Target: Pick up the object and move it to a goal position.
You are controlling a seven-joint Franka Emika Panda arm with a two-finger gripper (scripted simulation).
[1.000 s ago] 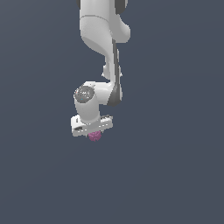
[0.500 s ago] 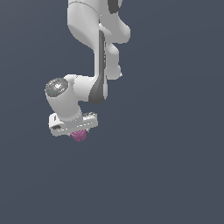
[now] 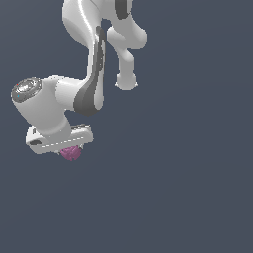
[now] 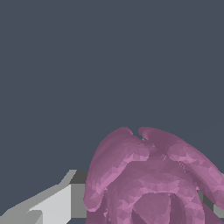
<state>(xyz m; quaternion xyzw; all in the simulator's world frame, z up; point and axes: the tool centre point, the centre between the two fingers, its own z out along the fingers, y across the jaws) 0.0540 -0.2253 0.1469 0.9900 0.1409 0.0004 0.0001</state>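
Note:
The object, a small pink-magenta lumpy ball (image 3: 70,153), sits just under my white gripper (image 3: 69,150) at the exterior view's left, held up off the plain dark grey ground. The gripper is shut on it; its fingers are mostly hidden behind the hand and the ball. In the wrist view the ball (image 4: 148,179) fills much of the picture, its swirled ridges close to the lens, with one grey-white finger (image 4: 57,203) beside it.
The white arm (image 3: 94,79) bends down from the upper part of the exterior view to the hand. Everything around is a flat dark grey backdrop with no other object, edge or marker showing.
The gripper, with the ball held in it, has moved steadily toward the exterior view's left. The arm's links have swung with it and look larger in the picture.

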